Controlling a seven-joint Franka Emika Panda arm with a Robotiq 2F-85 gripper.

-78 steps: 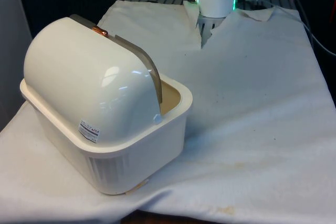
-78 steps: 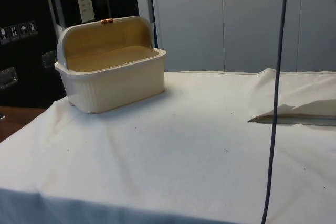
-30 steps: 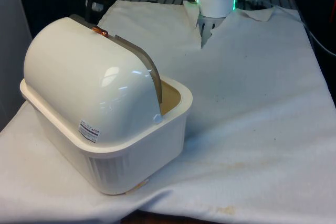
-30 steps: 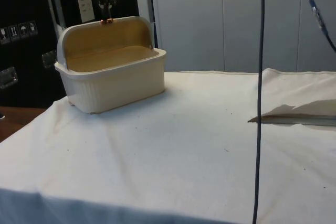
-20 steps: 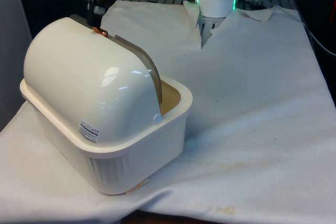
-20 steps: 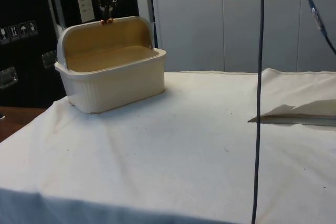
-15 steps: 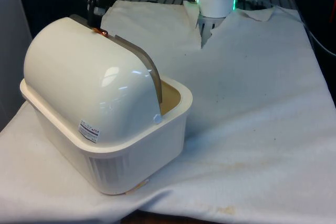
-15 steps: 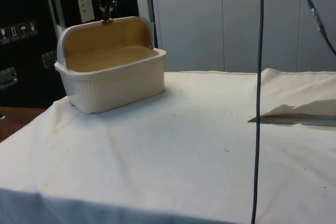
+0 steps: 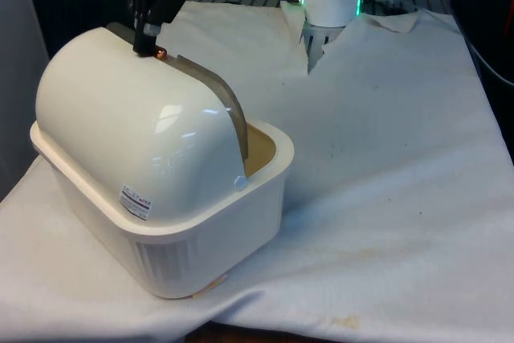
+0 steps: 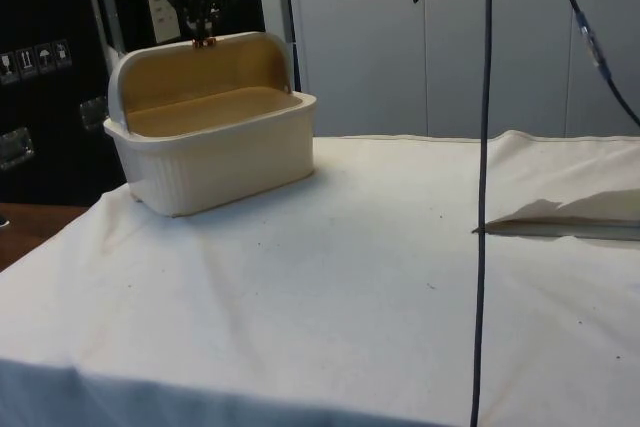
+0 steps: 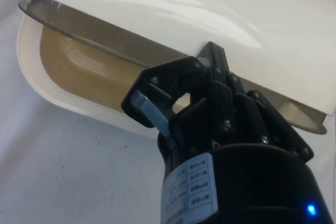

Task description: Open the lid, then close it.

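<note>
Front view: bread box (image 9: 161, 198) sitting in the left half of the frame on the white cloth (image 9: 385, 158), domed lid (image 9: 128, 118) rolled back and open, tan inside showing at centre. Gripper (image 9: 148, 38) up at upper left, coming down on the small copper knob (image 9: 161, 53) at the lid's top edge. Looks pinched on it, tips right at the knob, but not totally sure from this angle. Lid's long axis running from upper left down toward centre; knob midway along that free edge.

Side view: box (image 10: 215, 137) at upper left of the frame, opening facing the camera, lid (image 10: 190, 57) standing up behind the tub. Gripper (image 10: 203, 27) straight above the knob (image 10: 204, 42), touching it. So the closing swing probably means pulling the knob forward and down over the opening, toward the front rim.

Wrist view: fingers (image 11: 152, 111) narrow, drawn nearly together right at the lid's edge (image 11: 131, 45), with the tan interior (image 11: 79, 61) beyond. Knob itself hidden behind the fingers, so grip is a guess, though a likely one. Opening half looks done; closing not yet.
</note>
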